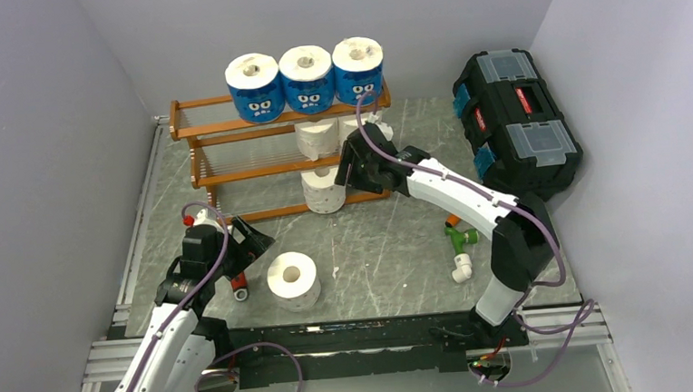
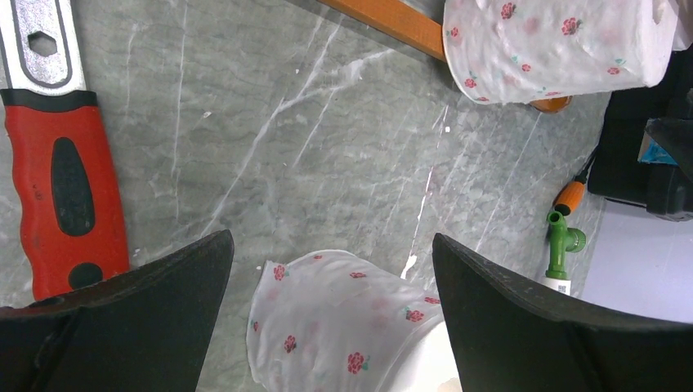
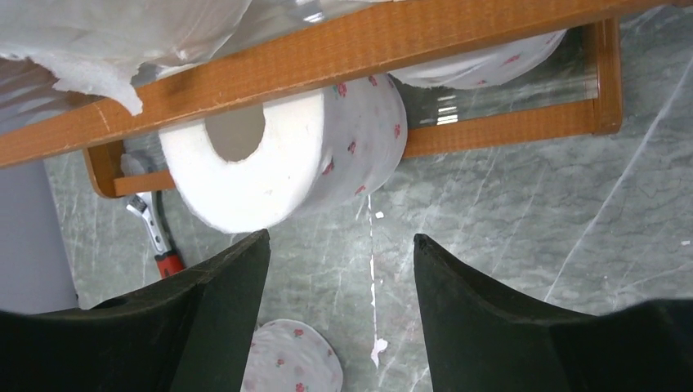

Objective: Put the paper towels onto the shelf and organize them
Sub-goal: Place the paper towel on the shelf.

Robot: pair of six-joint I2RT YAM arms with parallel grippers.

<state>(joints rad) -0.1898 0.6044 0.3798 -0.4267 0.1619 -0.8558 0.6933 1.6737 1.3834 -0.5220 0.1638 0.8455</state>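
Observation:
The shelf (image 1: 232, 171) stands at the back of the table. Three blue-wrapped paper towels (image 1: 307, 78) sit in a row on its top tier. A white roll (image 1: 317, 139) lies on the middle tier and another (image 1: 324, 190) on the bottom tier, seen end-on in the right wrist view as a roll (image 3: 278, 159) under a rail (image 3: 327, 57). My right gripper (image 1: 346, 180) (image 3: 339, 245) hangs open and empty just in front of it. A loose flowered roll (image 1: 293, 281) (image 2: 343, 327) stands on the table, with my left gripper (image 1: 257, 242) (image 2: 331, 237) open just behind it, not touching.
A red-handled wrench (image 2: 69, 180) (image 1: 237, 284) lies left of the loose roll. Green and white pipe fittings (image 1: 461, 243) lie near the right arm. A black toolbox (image 1: 515, 117) sits at the back right. Walls close in on three sides.

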